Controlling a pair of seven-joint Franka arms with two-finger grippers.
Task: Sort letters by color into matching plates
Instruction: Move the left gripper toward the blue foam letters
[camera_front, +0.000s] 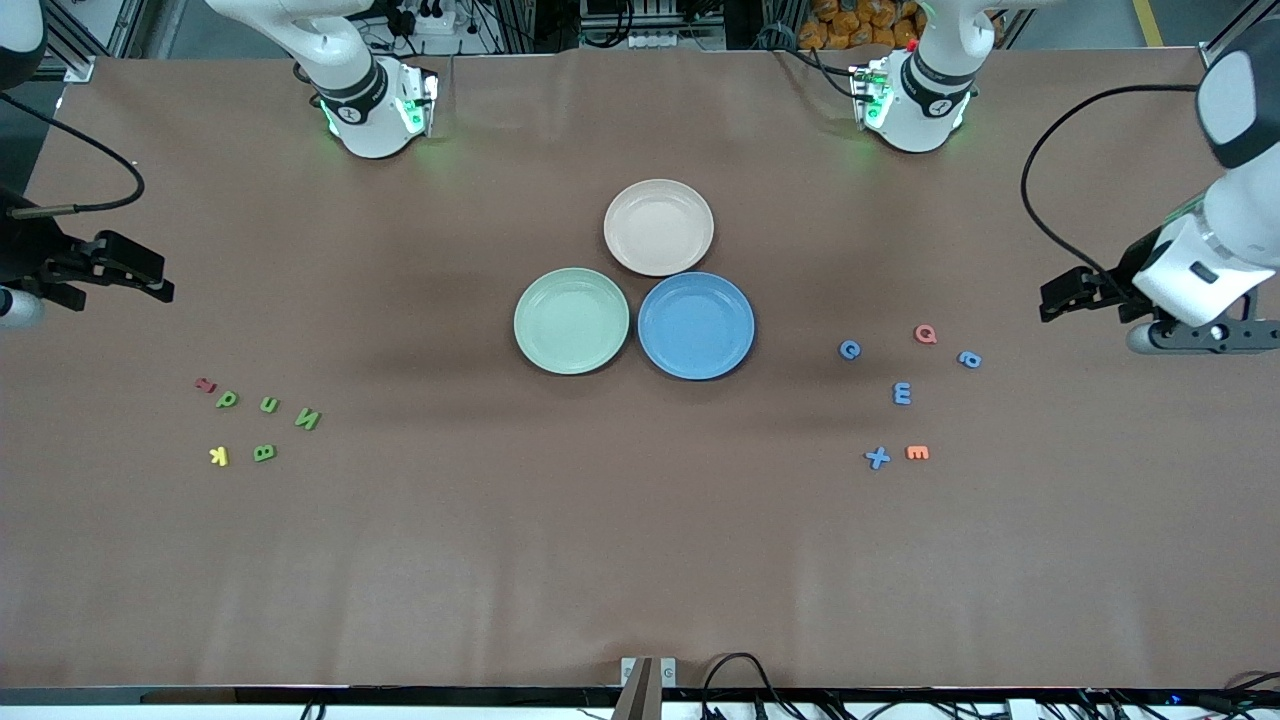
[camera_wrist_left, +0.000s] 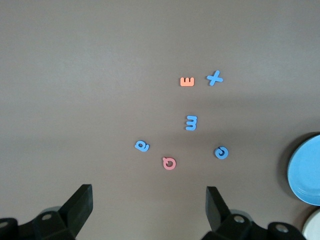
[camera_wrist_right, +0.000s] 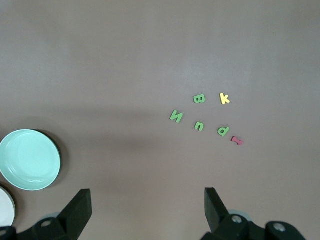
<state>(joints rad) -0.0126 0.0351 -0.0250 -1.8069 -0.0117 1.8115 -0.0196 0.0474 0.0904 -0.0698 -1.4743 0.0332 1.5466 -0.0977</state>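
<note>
Three plates touch at the table's middle: pale green (camera_front: 571, 320), blue (camera_front: 696, 325) and beige-pink (camera_front: 658, 227), all holding nothing. Several green letters (camera_front: 263, 452) lie toward the right arm's end, with a yellow one (camera_front: 218, 456) and a red one (camera_front: 205, 384). Several blue letters (camera_front: 902, 393) lie toward the left arm's end, with a red one (camera_front: 926, 334) and an orange one (camera_front: 917, 452). My left gripper (camera_wrist_left: 149, 190) hangs open above bare table beside the blue group. My right gripper (camera_wrist_right: 147, 192) hangs open above bare table beside the green group.
A brown cloth covers the whole table. Both arm bases (camera_front: 375, 105) stand along the edge farthest from the front camera. Cables (camera_front: 735, 675) lie at the edge nearest that camera.
</note>
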